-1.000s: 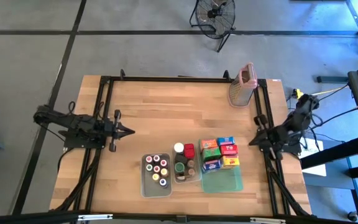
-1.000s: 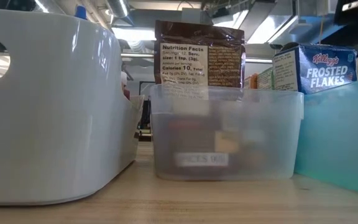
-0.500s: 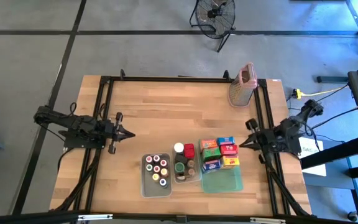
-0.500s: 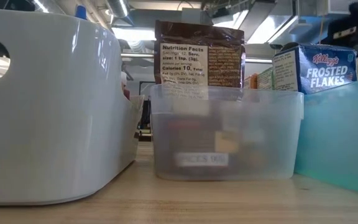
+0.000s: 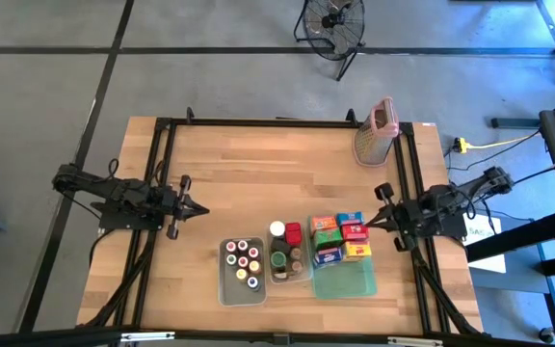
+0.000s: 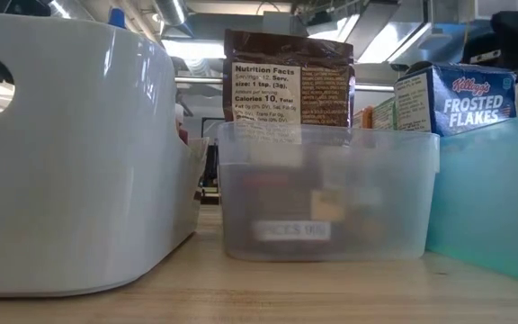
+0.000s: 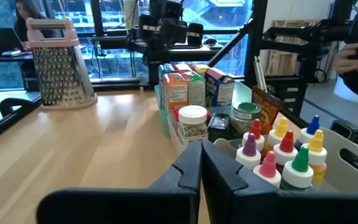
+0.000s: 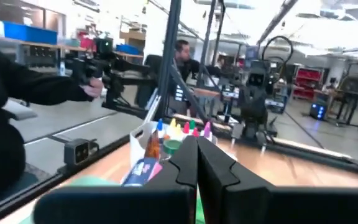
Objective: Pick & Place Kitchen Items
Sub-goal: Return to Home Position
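The left arm [image 5: 114,198] lies at the 9 o'clock edge of the worktop [image 5: 249,164], reaching in toward the centre. The left jaws are pressed together with no gap and nothing between them. In the left wrist view the two dark fingers [image 7: 188,171] meet in a line over bare wood. The right arm [image 5: 446,204] comes in from the 3 o'clock edge. The right jaws are likewise closed tight and empty, with the tips aimed toward 9 o'clock. Seen from above, they are just beside the cartons [image 5: 340,238]; whether they touch cannot be told.

The kitchen items sit in a row of three containers at the worktop's 6 o'clock side. At the 9 o'clock end of the row, a pale tub [image 5: 224,284] holds small food colouring bottles [image 5: 243,260], upright, with red, yellow, pink, purple and green caps. Just beside it, on its 3 o'clock side, a clear tub [image 5: 290,278] holds spice jars [image 5: 287,253], one white-lidded, one red-lidded and one green-lidded. A brown pouch [image 6: 289,85] rises above its rim. Next along, the green tray [image 5: 347,281] carries the cartons, packed upright at its 12 o'clock end, with a blue Frosted Flakes box [image 6: 461,97] among them. The metal grater [image 5: 375,132] with a pink top stands upright near the worktop's 1 o'clock corner, well apart from the containers.
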{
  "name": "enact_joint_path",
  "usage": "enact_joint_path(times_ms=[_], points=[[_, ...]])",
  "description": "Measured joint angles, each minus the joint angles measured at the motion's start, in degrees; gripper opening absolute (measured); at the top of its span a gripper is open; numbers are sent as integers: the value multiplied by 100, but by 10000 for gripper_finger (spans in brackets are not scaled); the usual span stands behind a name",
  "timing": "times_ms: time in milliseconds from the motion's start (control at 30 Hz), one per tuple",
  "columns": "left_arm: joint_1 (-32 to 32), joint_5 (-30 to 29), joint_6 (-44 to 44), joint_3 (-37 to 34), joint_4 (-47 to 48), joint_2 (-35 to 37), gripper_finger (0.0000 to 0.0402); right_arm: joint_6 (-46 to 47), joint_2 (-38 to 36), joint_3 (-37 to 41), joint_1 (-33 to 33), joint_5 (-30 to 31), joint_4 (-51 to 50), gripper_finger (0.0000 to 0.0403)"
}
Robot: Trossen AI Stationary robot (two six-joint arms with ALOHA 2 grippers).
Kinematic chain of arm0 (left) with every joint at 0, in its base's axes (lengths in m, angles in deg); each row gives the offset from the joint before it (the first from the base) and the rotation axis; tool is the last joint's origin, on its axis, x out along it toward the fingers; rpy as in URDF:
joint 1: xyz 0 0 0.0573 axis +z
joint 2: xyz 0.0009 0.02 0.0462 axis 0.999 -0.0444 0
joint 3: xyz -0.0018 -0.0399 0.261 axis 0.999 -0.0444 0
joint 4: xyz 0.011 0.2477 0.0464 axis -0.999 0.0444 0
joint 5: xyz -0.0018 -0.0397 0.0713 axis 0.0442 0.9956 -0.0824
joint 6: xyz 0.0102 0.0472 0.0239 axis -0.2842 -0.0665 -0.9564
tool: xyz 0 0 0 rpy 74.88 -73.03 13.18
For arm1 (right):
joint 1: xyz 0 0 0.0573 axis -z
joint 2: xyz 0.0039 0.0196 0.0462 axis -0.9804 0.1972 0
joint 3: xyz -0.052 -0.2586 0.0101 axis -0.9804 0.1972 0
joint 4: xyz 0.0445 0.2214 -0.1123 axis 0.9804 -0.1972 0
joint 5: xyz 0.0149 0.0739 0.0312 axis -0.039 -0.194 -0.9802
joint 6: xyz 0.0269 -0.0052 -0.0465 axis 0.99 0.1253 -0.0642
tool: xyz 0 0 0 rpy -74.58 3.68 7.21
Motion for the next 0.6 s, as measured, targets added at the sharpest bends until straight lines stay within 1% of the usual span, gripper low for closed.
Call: enact_joint_path(times_ms=[133,267,400,500,600], points=[[0,-16,10,0,2,0,5,5,0,-3,287,-95,-81,2],[0,-40,1,0,2,0,2,-89,0,-3,399,-344,-370,2],[0,-47,-35,0,2,0,5,-134,0,-3,498,183,-183,2],[0,-59,-44,0,3,0,7,-133,0,-3,597,529,-289,2],[0,-63,-52,0,4,0,6,6,0,-3,699,667,-384,2]])
